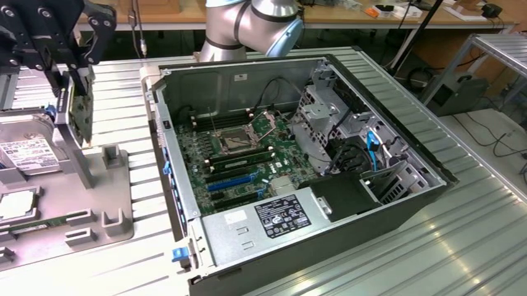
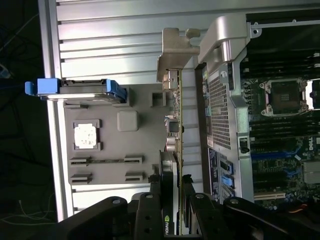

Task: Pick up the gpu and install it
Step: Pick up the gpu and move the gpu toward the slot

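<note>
My gripper (image 1: 70, 77) is at the exterior view's far left, above the grey fixture tray (image 1: 91, 197). It is shut on the gpu (image 1: 80, 120), which hangs upright on edge below the black fingers (image 1: 56, 73). In the wrist view the gpu (image 2: 176, 130) shows edge-on, green board with a silver bracket (image 2: 172, 55) at its far end, and my gripper (image 2: 172, 202) clamps its near end. The card is beside the open computer case (image 1: 185, 154), outside its wall. The motherboard (image 1: 239, 154) with blue slots (image 1: 231, 182) lies inside the case.
The tray (image 2: 135, 150) holds a hard drive (image 1: 24, 154) with a blue clip (image 2: 75, 87), a processor chip (image 2: 86, 135) and a memory stick (image 1: 37, 223). A drive cage (image 1: 329, 123), cables and a power supply (image 1: 263, 219) crowd the case. Ribbed aluminium table (image 1: 461, 234) surrounds it.
</note>
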{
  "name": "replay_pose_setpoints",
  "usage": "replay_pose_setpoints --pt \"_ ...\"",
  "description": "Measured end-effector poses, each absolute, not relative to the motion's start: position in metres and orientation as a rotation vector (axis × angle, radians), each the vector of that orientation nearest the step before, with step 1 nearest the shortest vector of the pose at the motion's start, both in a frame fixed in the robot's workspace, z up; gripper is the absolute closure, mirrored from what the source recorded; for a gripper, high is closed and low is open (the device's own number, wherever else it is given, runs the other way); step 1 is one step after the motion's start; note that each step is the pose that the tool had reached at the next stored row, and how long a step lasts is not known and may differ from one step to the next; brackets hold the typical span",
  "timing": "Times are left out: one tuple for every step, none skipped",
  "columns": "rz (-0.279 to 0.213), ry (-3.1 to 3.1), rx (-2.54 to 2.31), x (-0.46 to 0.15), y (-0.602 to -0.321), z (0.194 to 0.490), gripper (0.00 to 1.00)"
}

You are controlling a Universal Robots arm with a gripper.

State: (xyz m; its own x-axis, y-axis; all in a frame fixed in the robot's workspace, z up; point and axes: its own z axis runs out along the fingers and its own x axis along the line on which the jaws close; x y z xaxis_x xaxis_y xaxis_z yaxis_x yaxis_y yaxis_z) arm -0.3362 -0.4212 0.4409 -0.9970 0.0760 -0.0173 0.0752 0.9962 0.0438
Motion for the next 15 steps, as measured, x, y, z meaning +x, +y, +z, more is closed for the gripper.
replay_pose_setpoints --pt "0.067 3.120 0.118 -0.335 -0.421 0.441 0.73" --pt "0.067 3.120 0.118 -0.334 -0.421 0.441 0.73" --pt "0.067 3.120 0.118 -0.333 -0.421 0.441 0.73" --pt "0.067 3.120 0.118 -0.331 -0.421 0.441 0.73" --pt "0.067 3.120 0.118 -0.330 -0.421 0.441 0.73" --pt "0.067 3.120 0.118 -0.328 -0.421 0.441 0.73" --pt "0.067 3.120 0.118 -0.327 -0.421 0.441 0.73" --pt "0.067 3.120 0.118 -0.325 -0.421 0.441 0.73" --pt "0.067 3.120 0.118 -0.322 -0.421 0.441 0.73" --pt "0.067 3.120 0.118 -0.321 -0.421 0.441 0.73" --pt "0.067 3.120 0.118 -0.319 -0.421 0.441 0.73" --pt "0.067 3.120 0.118 -0.316 -0.421 0.441 0.73" --pt "0.067 3.120 0.118 -0.314 -0.421 0.441 0.73" --pt "0.067 3.120 0.118 -0.312 -0.421 0.441 0.73" --pt "0.067 3.120 0.118 -0.310 -0.421 0.441 0.73"
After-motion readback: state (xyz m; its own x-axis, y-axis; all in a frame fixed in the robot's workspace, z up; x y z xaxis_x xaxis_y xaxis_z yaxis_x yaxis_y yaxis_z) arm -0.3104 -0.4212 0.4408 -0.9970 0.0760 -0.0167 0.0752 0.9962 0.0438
